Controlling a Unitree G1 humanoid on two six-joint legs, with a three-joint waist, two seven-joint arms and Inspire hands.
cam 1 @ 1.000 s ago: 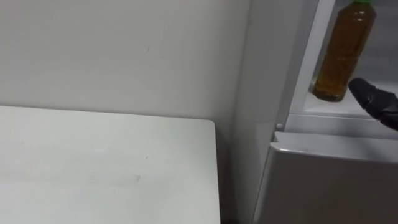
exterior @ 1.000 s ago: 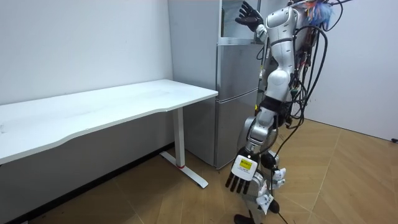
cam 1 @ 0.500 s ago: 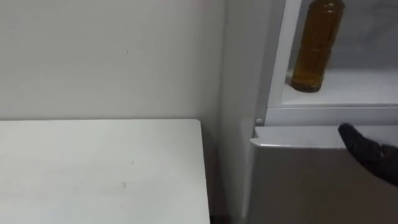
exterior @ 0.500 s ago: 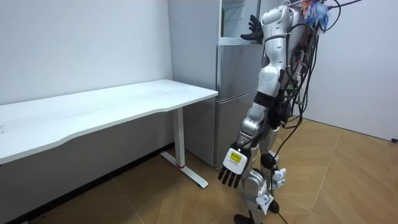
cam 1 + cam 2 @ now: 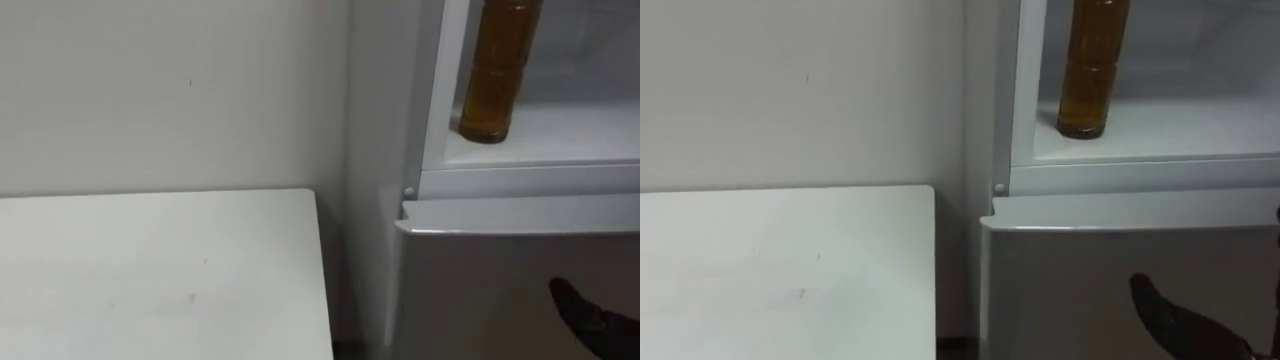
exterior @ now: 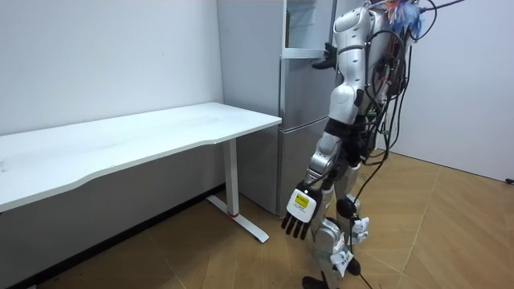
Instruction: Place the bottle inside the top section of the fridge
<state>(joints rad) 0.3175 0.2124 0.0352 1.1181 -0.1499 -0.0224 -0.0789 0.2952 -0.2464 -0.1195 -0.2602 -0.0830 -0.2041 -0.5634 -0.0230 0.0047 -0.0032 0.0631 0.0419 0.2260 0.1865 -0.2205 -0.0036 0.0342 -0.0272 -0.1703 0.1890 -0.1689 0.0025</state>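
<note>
**A:** Eye view?
**B:** An amber bottle (image 5: 497,70) stands upright on the upper shelf of the fridge (image 5: 480,270), top right. The white table (image 5: 150,270) is lower left. The right hand (image 5: 588,312) is seemingly a dark tip, lower right; I cannot tell its grip.
**A:** Room view?
**B:** The left hand (image 6: 299,215) hangs with fingers straight, above the wood floor (image 6: 450,225).

Bottle (image 5: 495,70) is glossy plastic (fridge (image 5: 480,260) matt, smooth).

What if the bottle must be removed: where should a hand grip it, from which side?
Round its straight middle, from the open front: the bottle stands upright near the front edge of the shelf, fridge frame close on its left.
</note>
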